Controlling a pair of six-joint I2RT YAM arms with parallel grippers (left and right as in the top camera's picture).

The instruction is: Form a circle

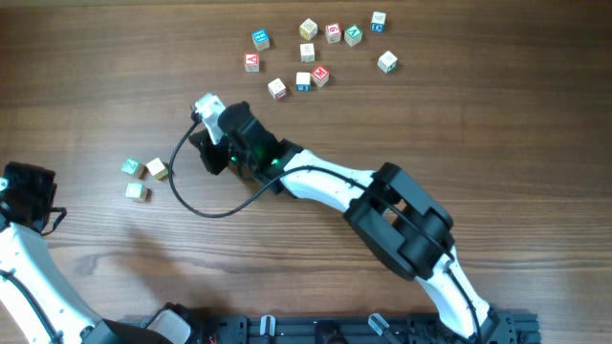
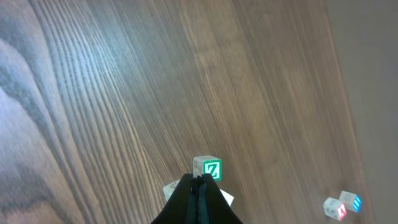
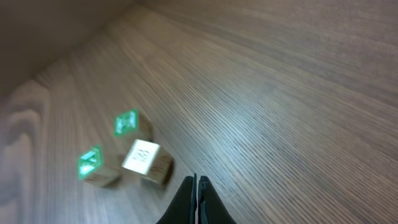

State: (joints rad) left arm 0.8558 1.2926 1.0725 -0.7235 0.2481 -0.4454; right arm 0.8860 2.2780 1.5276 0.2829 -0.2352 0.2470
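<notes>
left gripper (image 2: 200, 182): far left, jaws clenched, empty, pointing toward green-faced cube (image 2: 207, 168) | three-cube cluster (image 1: 156, 170): left-centre of tabletop (image 1: 96, 76), cubes near each other in a loose triangle | right gripper (image 3: 196, 182): right of cluster, jaws clenched, empty | scattered letter cubes (image 1: 308, 53): upper centre, well apart from cluster

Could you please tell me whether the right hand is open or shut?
Shut. In its wrist view, the right hand shows both fingers pressed together with no gap, and nothing is held between them.
</notes>
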